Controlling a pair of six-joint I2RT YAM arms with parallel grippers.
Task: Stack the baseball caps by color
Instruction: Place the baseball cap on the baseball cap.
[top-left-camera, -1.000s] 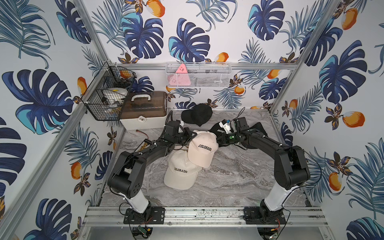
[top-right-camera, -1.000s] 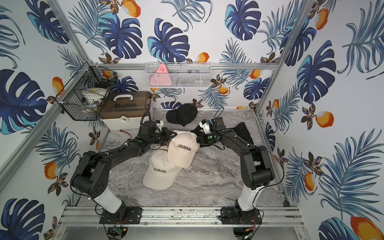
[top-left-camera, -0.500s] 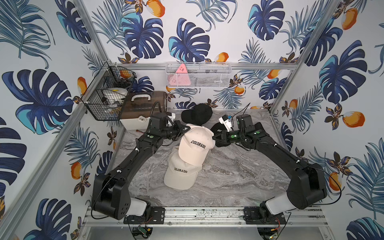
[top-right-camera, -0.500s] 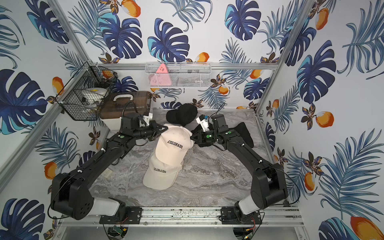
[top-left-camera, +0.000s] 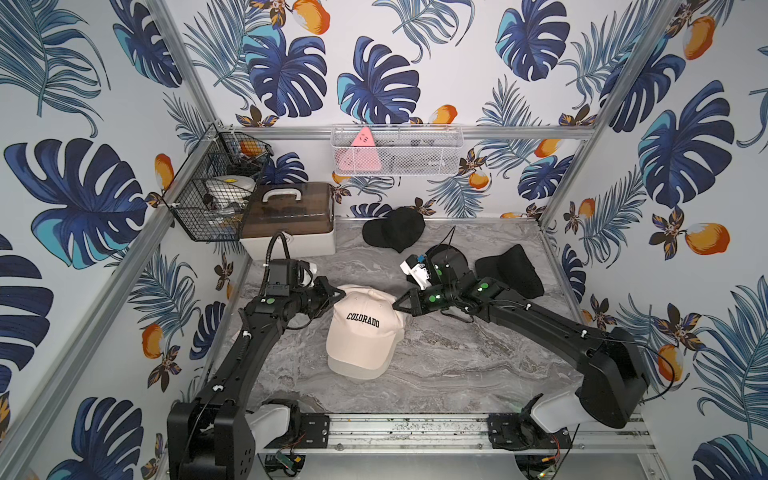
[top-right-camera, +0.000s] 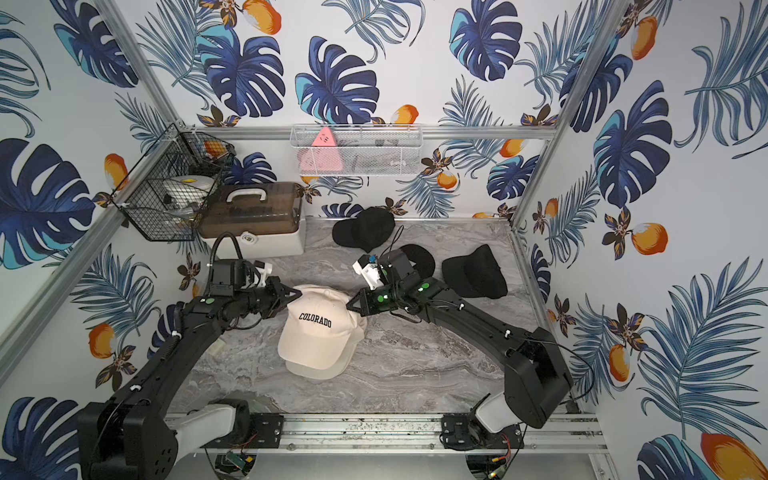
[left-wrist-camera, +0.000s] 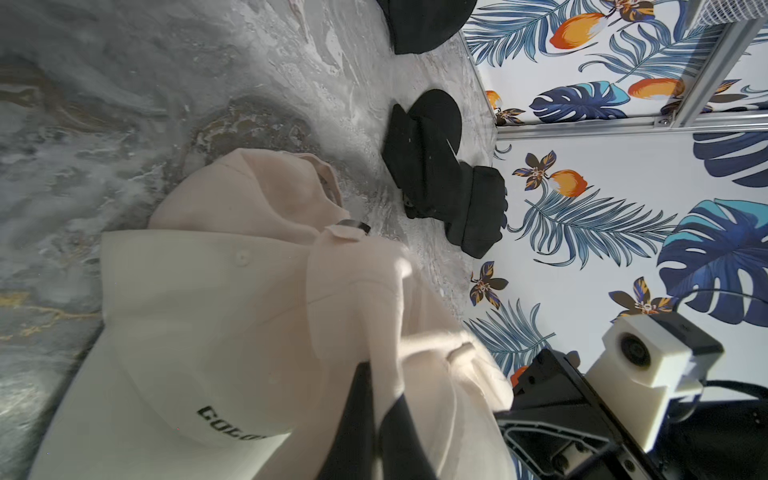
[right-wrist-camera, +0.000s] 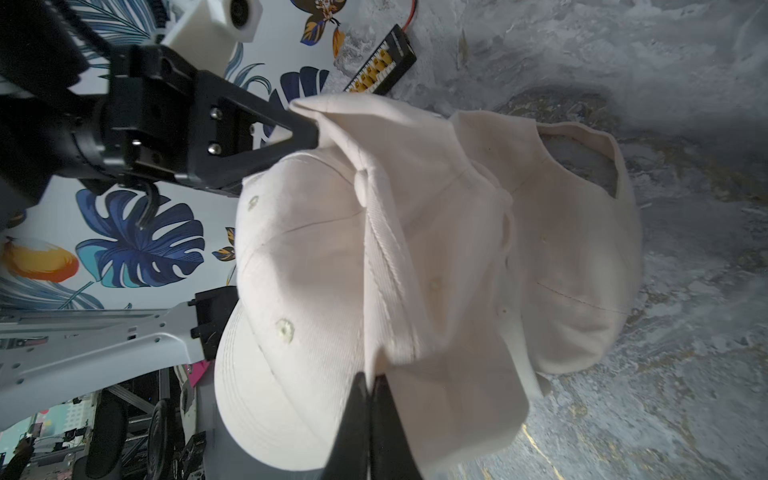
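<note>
2 grippers pinch the same cap. The left gripper (top-left-camera: 341, 293) is closed on the cloth at one side of the top cream cap (top-left-camera: 360, 332). The right gripper (top-left-camera: 395, 306) is closed on the opposite side, its jaws pressed together with only fabric between them. This cap, lettered COLORADO, is held near the middle of the table (top-left-camera: 457, 365) with its brim pointing toward the front edge.

Directly under it sits the lower cream cap (top-left-camera: 353, 373), whose brim shows at the front; whether the 2 touch cannot be told.

1 black cap (top-left-camera: 395, 228) lies by the back edge. A 2nd black cap (top-left-camera: 451, 254) is partly hidden behind the right wrist, and a 3rd black cap (top-left-camera: 509, 270) lies near the back right corner.

A box (top-left-camera: 291, 216) with a brown lid stands in the back left corner, beside a black wire basket (top-left-camera: 208, 203).
</note>
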